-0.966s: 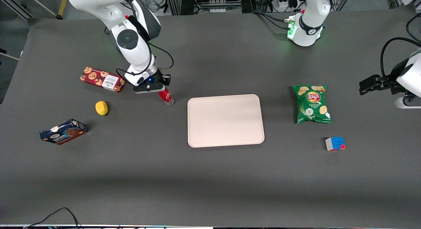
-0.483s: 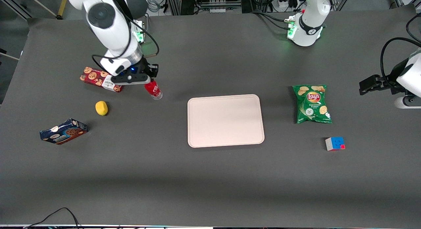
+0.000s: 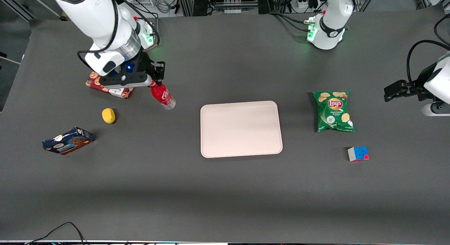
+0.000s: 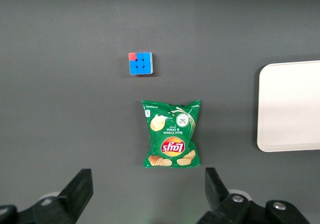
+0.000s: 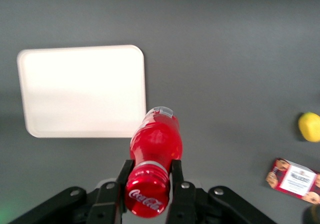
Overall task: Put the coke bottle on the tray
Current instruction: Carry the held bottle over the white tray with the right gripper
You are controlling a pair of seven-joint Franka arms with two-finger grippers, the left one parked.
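My right gripper (image 3: 152, 82) is shut on the neck of the coke bottle (image 3: 162, 95), a small red bottle with white script and a clear base. It holds the bottle lifted above the table, base hanging down. In the right wrist view the gripper (image 5: 149, 176) clamps just under the red cap of the bottle (image 5: 156, 144). The tray (image 3: 240, 128), pale pinkish-beige with rounded corners, lies flat and bare at the table's middle, toward the parked arm from the bottle. It also shows in the right wrist view (image 5: 82, 90) and partly in the left wrist view (image 4: 292, 106).
A red cookie box (image 3: 109, 86) lies partly under the gripper. A yellow lemon (image 3: 108, 115) and a blue box (image 3: 68, 140) lie nearer the front camera. A green chips bag (image 3: 333, 111) and a colour cube (image 3: 358, 153) lie toward the parked arm's end.
The gripper has risen with the bottle and drifted away from the tray, toward the cookie box. The bottle now hangs clear of the table.
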